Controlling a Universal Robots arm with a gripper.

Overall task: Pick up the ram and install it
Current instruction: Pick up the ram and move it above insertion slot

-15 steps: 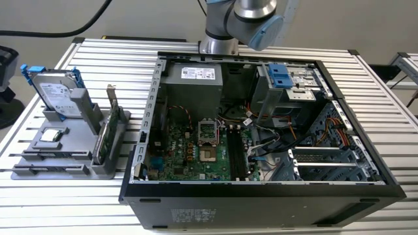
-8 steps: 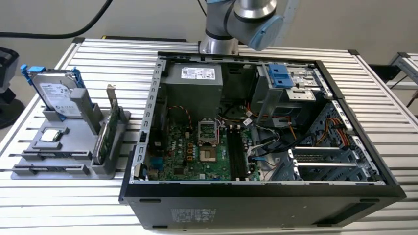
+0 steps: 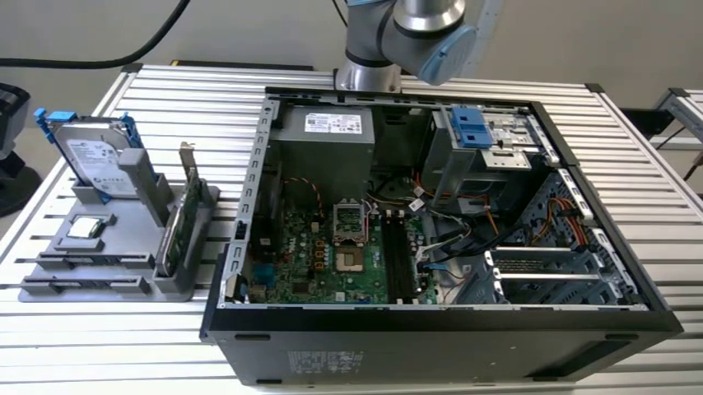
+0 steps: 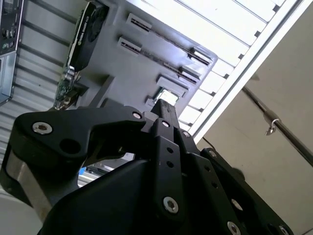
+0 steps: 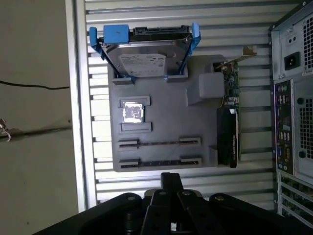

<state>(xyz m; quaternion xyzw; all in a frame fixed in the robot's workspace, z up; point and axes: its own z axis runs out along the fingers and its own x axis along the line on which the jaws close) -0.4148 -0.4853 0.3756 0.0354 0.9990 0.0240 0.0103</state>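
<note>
Exterior view, from its left to its right:

- **Grey fixture tray** (image 3: 132, 247), on the slatted table (image 3: 176, 90).
  - Hard drive with blue rails (image 3: 97, 158), upright at the back.
  - Processor chip (image 3: 88, 229), flat in its recess.
  - The ram (image 3: 82, 285), a thin dark stick on edge in the front holder. In the first wrist view it is the strip (image 5: 159, 162) farthest from the drive. A matching holder (image 3: 82, 262) sits just beside it, and I cannot tell what it contains.
  - Expansion card (image 3: 181, 222), upright along the tray's right side.
- **Computer case** (image 3: 615, 321), side panel off. The motherboard (image 3: 318, 255) is exposed. On it the memory slots (image 3: 398, 262) are long and dark, and I can make out no stick in them.
- **Arm** (image 3: 412, 29), rising behind the case.
- **Gripper** (image 5: 171, 177), seen in both wrist views (image 4: 164, 108). It faces the tray, well apart from it, and touches no part. Its fingers are drawn together with nothing between them.

Progress, as I judge it: nothing has been done. The ram has not yet been lifted from its holder, so both the pick and the install remain.
</note>
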